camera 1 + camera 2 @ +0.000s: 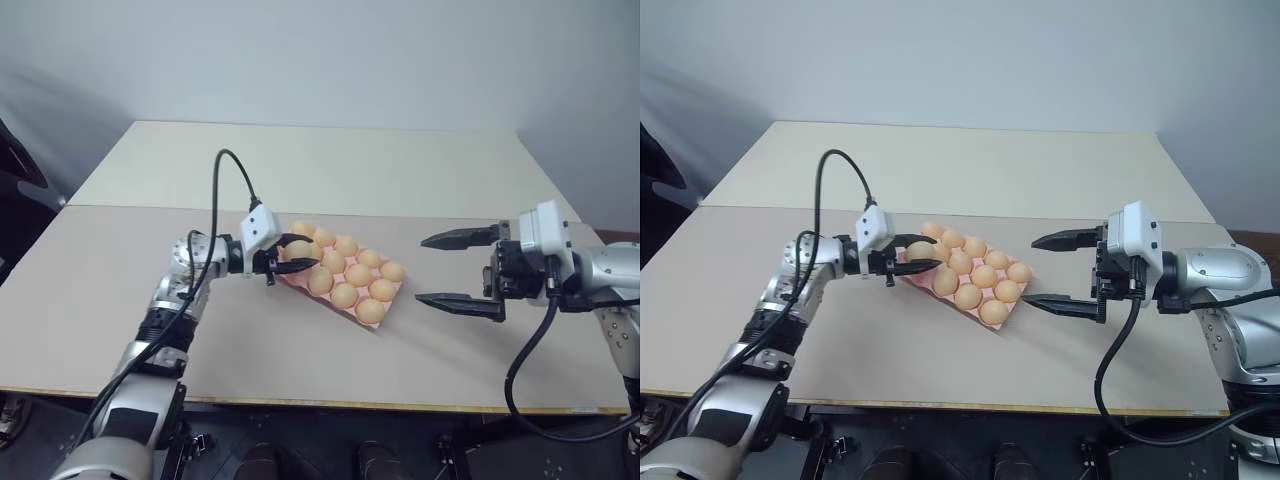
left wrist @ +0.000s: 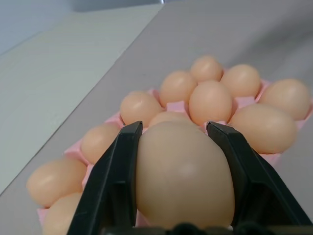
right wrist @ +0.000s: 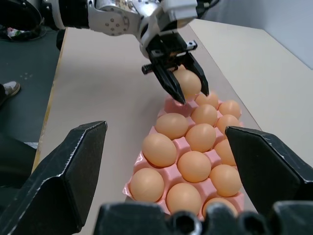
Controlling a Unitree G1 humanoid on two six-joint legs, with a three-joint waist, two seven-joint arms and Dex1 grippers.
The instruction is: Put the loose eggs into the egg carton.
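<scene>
Picking step: left claw pinches an egg over the egg carton's near-left corner, mid-surface. Right claw spread wide, idle. Next: lower onto the bare table, then release.

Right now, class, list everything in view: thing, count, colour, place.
Beige flat table: one, made of two boards, under everything.
Pink moulded-pulp egg carton: one, mid-table between the arms.
Pale orange oval eggs seated in the carton: fourteen by my count.
Pale orange loose egg: one, held at the carton's left end.
Black cable: one looping over the left arm, another hanging from the right.
Left gripper: black jaws shut on the loose egg.
Right gripper: black jaws open, right of the carton, apart from it.
</scene>
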